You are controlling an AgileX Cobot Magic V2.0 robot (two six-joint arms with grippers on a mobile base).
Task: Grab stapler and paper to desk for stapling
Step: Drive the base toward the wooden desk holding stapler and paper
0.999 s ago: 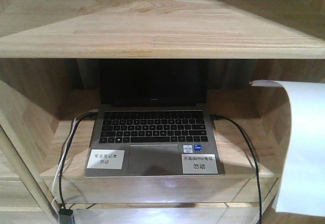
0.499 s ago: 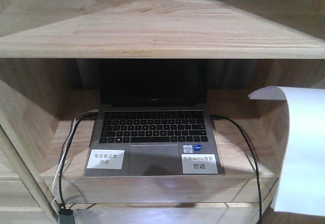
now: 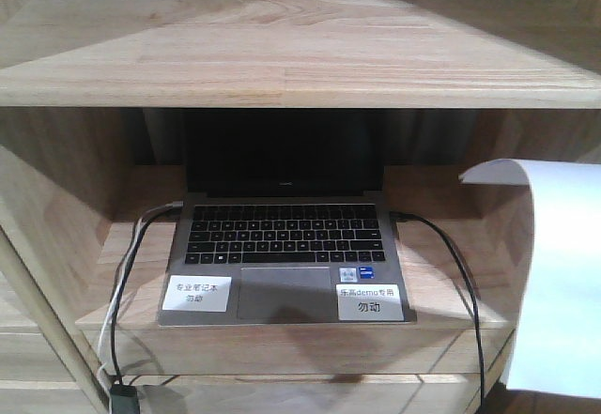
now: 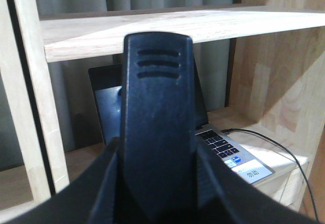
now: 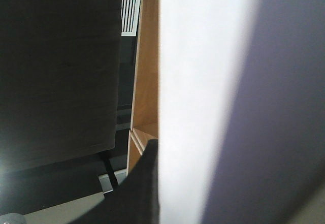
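Observation:
The black stapler (image 4: pixel 157 112) stands upright in the left wrist view, three slots near its top. My left gripper (image 4: pixel 159 178) is shut on it, a dark finger pressing each side. The white paper (image 3: pixel 554 283) hangs curled over at the right edge of the front view. It also fills the right wrist view as a bright paper (image 5: pixel 203 97). My right gripper (image 5: pixel 167 198) is shut on its lower part. Only one dark finger (image 5: pixel 139 188) shows; the other is hidden behind the sheet. The desk is out of view.
An open laptop (image 3: pixel 282 245) with two white stickers sits on a wooden shelf board (image 3: pixel 282 334), with cables (image 3: pixel 460 273) trailing off both sides. Another shelf board (image 3: pixel 282 57) runs above it. Wooden uprights (image 4: pixel 30 92) flank the bay.
The curled top of the paper has sunk a little at the edge of the front view. The laptop and shelf look the same.

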